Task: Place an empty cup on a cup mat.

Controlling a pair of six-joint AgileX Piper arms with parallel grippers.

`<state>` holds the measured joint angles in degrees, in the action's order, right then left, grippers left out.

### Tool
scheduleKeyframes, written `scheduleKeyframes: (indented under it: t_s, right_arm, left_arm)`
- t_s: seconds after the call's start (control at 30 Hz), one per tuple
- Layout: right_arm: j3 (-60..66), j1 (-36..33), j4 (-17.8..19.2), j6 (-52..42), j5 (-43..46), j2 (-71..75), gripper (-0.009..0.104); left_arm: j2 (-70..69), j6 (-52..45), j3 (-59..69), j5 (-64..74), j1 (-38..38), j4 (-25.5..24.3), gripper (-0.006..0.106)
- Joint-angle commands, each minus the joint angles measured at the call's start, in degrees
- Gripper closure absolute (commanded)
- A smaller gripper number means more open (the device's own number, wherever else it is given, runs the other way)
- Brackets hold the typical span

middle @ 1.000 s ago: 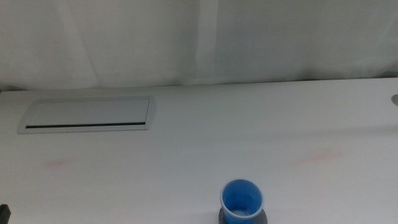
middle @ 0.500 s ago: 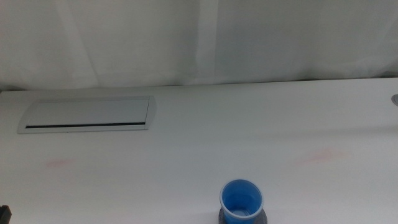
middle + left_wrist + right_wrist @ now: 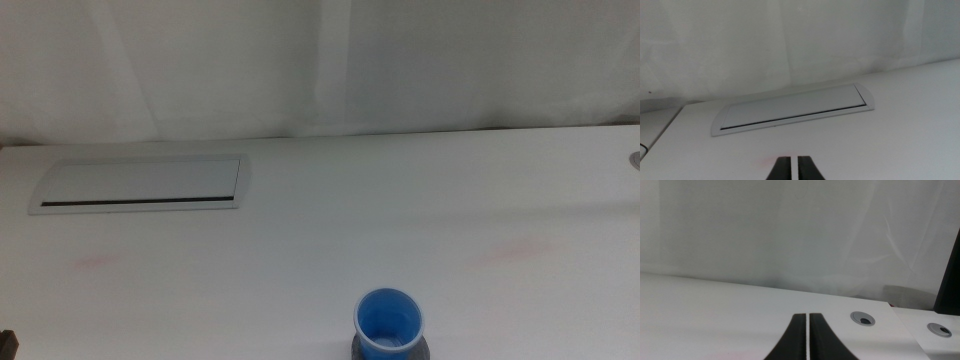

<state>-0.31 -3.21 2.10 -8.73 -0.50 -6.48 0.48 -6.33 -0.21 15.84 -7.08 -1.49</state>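
The left gripper (image 3: 794, 169) and right gripper (image 3: 807, 339) both hold their dark jaws nearly together on nothing, above the white tabletop (image 3: 320, 230) — well apart from the small bright blue tapered cup (image 3: 389, 324), upright on the round grey felt cup mat (image 3: 424, 349) at the near edge.

White slotted panel (image 3: 140, 184) — white table (image 3: 330, 220)

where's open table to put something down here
Widest bare patch: mid-table, between the white panel, the back curtain and the cup. Also bare right of the cup, up to the grommet. Only occupied spot: the near edge, where the cup sits on the cup mat.
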Motion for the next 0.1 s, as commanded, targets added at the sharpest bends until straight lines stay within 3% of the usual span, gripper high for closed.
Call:
scheduleKeyframes:
  t_s: [0.0, 0.07]
  right_arm:
    - [1.0, 0.4, 0.7, -0.5, 0.9, 0.1, 0.098]
    - [1.0, 0.4, 0.7, -0.1, 0.9, 0.1, 0.098]
  left_arm:
    - [-1.2, 0.3, 1.0, -0.2, -0.4, 0.5, 0.103]
    - [-1.2, 0.3, 1.0, -0.2, -0.4, 0.5, 0.103]
